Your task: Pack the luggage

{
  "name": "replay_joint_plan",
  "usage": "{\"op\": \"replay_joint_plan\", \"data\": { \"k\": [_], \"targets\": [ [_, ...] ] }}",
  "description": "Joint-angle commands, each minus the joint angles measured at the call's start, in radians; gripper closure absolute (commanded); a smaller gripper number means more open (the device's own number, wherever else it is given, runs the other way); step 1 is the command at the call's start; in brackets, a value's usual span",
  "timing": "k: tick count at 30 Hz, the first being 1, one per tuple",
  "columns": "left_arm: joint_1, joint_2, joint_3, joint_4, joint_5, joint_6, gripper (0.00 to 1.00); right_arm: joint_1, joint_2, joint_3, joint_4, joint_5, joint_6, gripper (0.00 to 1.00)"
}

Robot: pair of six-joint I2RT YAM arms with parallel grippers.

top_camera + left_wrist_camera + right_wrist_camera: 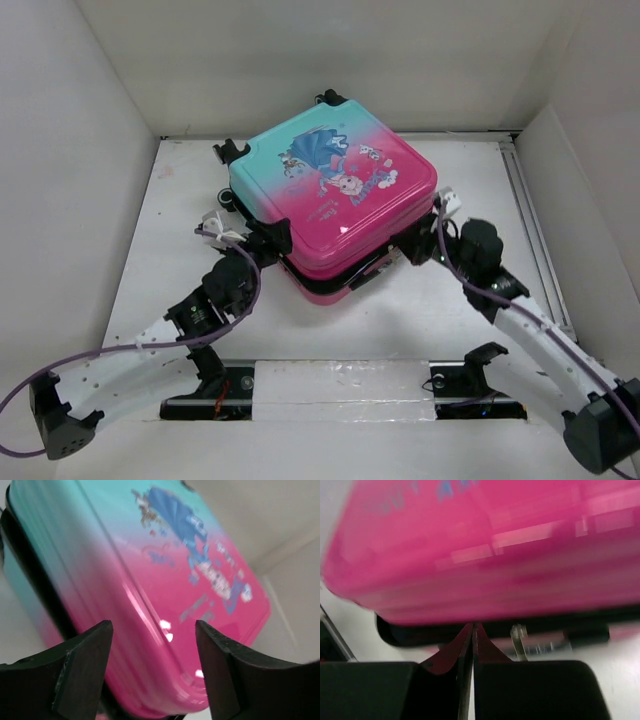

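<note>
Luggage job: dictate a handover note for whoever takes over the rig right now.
Left gripper: open at the near-left corner of the luggage, fingers either side of the pink lid edge, not clamped.
Right gripper: shut, tips at the dark seam under the lid's right side; nothing seen between them.
Luggage: lying flat in the middle of the table, princess side up.
Done: lid is down over the base; contents not visible.
To do: the near corner seam shows a gap, so it probably needs pressing fully shut and fastening.

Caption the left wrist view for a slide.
Open left gripper facing the pink-to-teal hard-shell suitcase with cartoon princess print.
</note>
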Motion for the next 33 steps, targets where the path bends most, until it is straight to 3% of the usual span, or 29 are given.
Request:
{"op": "replay_joint_plan", "data": {
  "k": [1, 2, 5, 7, 13, 20, 22, 24, 25, 26, 28, 33],
  "targets": [
    [0.005, -0.072, -0.072, -0.082, 0.075, -0.062, 0.40, 0.032, -0.126, -0.155, 0.080, 0.126, 0.055, 0.91],
    [0.005, -0.092, -0.099, -0.091, 0.087, -0.076, 0.59, 0.032, -0.160, -0.179, 0.080, 0.141, 0.055, 0.80],
    [0.005, -0.187, -0.196, -0.119, 0.139, -0.111, 0.81, 0.023, -0.170, -0.225, 0.080, 0.141, 0.055, 0.60],
    [0.005, -0.224, -0.247, -0.133, 0.174, -0.125, 0.91, 0.014, -0.125, -0.225, 0.106, 0.126, 0.055, 0.54],
    [0.005, -0.159, -0.310, -0.052, 0.311, -0.133, 0.98, 0.005, 0.088, -0.174, 0.190, 0.023, 0.055, 0.50],
    [0.005, -0.007, -0.353, 0.110, 0.409, -0.122, 0.99, 0.005, 0.154, -0.150, 0.210, 0.034, 0.045, 0.49],
    [0.005, 0.023, -0.365, 0.146, 0.445, -0.122, 0.99, -0.005, 0.175, -0.150, 0.210, 0.011, 0.044, 0.51],
    [0.005, 0.046, -0.365, 0.170, 0.466, -0.122, 0.99, -0.005, 0.194, -0.150, 0.238, -0.004, 0.044, 0.61],
    [0.005, 0.058, -0.365, 0.179, 0.466, -0.122, 0.99, -0.005, 0.211, -0.150, 0.247, -0.026, 0.044, 0.69],
    [0.005, 0.081, -0.365, 0.202, 0.475, -0.113, 0.99, -0.005, 0.211, -0.150, 0.247, -0.039, 0.044, 0.83],
    [-0.004, 0.104, -0.365, 0.231, 0.475, -0.113, 0.99, -0.005, 0.220, -0.150, 0.256, -0.050, 0.055, 0.97],
    [-0.035, 0.204, -0.344, 0.312, 0.495, -0.113, 0.99, 0.029, 0.121, -0.159, 0.151, -0.059, 0.055, 1.00]
  ]
}}
